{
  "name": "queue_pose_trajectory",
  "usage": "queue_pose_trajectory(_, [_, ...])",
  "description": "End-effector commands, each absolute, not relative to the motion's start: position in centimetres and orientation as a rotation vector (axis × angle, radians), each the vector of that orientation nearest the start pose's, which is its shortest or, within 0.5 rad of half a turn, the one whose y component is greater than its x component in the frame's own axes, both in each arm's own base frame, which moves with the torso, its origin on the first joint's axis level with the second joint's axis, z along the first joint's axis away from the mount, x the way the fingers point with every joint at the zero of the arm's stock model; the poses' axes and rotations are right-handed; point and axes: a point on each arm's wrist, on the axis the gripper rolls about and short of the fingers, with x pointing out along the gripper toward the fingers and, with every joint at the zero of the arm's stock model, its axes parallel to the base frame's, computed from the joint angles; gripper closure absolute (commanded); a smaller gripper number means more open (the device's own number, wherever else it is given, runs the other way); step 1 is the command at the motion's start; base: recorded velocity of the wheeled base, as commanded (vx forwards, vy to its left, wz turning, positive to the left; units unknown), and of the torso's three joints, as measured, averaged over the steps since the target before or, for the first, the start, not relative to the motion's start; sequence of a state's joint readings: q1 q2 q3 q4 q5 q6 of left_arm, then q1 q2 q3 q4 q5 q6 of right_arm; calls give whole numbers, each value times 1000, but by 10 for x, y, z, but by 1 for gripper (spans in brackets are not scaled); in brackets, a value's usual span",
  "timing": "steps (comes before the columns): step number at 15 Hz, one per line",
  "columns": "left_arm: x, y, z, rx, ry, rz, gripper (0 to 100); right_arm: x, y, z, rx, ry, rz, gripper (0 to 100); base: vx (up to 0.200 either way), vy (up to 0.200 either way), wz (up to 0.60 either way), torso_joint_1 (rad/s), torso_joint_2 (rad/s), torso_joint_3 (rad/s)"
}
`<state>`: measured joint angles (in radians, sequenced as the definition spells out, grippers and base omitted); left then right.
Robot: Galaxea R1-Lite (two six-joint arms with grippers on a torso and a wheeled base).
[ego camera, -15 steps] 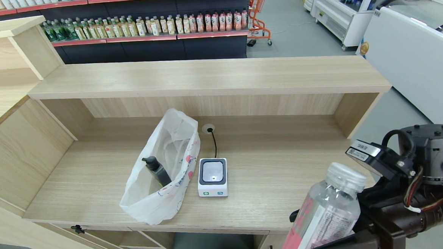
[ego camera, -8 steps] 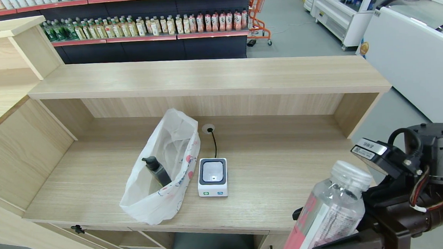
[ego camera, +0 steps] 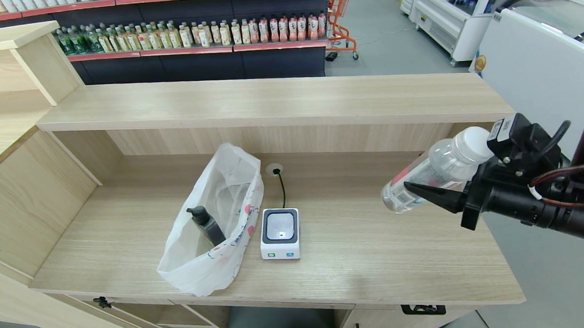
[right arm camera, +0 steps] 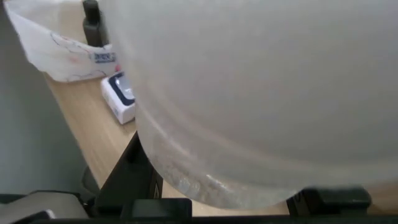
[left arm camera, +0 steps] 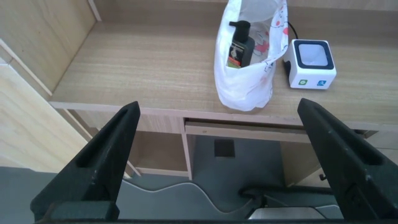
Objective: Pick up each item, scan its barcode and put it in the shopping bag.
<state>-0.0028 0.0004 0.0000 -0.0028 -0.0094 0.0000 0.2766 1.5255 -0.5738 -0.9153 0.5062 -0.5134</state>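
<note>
Right gripper (ego camera: 419, 181) clamped on 1 clear bottle (ego camera: 434, 162) at mid-right of frame, so swing it left over centre scanner (ego camera: 280, 233), barcode facing down, before shopping bag (ego camera: 192, 265).

The right gripper (ego camera: 422, 183) clasps a clear bottle (ego camera: 434, 168), tilted, cap toward the right, above the counter's (ego camera: 371, 245) right side. Left of the scanner (ego camera: 280, 233), the shopping bag (ego camera: 233, 163) holds 1 dark pump bottle (ego camera: 208, 226).
</note>
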Motion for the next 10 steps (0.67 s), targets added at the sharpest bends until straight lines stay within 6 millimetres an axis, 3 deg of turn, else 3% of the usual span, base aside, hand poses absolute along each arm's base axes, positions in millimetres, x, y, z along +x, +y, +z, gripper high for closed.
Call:
queue_pose_trajectory(1, [-23, 0, 76, 0, -2, -12, 0, 247, 75, 192, -562, -181, 727, 100, 0, 0, 0, 0, 0, 0])
queue_pose_trajectory(10, [-23, 0, 76, 0, -2, -12, 0, 233, 71, 185, -624, -181, 722, 100, 0, 0, 0, 0, 0, 0])
